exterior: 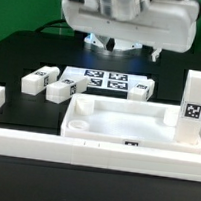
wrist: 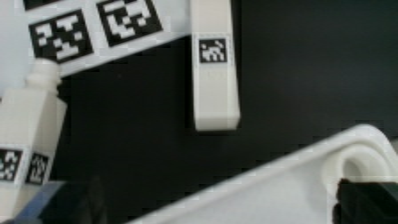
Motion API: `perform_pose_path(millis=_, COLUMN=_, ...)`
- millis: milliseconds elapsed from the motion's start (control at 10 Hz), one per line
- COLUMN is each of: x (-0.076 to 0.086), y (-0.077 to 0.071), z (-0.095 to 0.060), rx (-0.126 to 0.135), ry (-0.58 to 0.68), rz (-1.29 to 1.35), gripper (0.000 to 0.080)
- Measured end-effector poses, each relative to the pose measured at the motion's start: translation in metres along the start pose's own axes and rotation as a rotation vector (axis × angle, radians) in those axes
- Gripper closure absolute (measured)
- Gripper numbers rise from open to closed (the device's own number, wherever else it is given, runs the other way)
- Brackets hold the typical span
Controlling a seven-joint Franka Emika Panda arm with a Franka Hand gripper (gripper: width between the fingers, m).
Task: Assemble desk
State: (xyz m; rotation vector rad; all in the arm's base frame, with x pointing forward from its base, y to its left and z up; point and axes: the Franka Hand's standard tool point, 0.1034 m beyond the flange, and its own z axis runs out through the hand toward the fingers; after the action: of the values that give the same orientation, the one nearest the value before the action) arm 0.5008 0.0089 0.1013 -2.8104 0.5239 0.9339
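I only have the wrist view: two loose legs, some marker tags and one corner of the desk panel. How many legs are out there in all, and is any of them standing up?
Observer: Four. One upright leg stands at the desk panel's far corner, on the exterior view's right.
Operator: And the loose ones?
Observer: There are three, not two. A pair of legs lies off the marker board's end on the exterior view's left, and a single leg lies off its other end.
Operator: Where is the arm over all this?
Observer: The gripper hangs open above the marker board, behind the panel, touching nothing.
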Motion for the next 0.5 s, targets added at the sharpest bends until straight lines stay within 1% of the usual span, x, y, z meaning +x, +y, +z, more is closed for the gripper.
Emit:
perform_pose_path(millis=100, x=0.0005, y=-0.0092, z=0.0054, rx=0.0, ry=0.037, rz=-0.027, gripper=0.0151)
perform_pose_path(millis=200, x=-0.0012, y=-0.0114, z=0.0107, rx=0.002, ry=0.049, rz=-0.029, gripper=0.0151)
perform_pose_path(millis=500, x=0.0006, y=-0.0094, z=0.0101, rx=0.004, ry=0.049, rz=-0.025, gripper=0.0151)
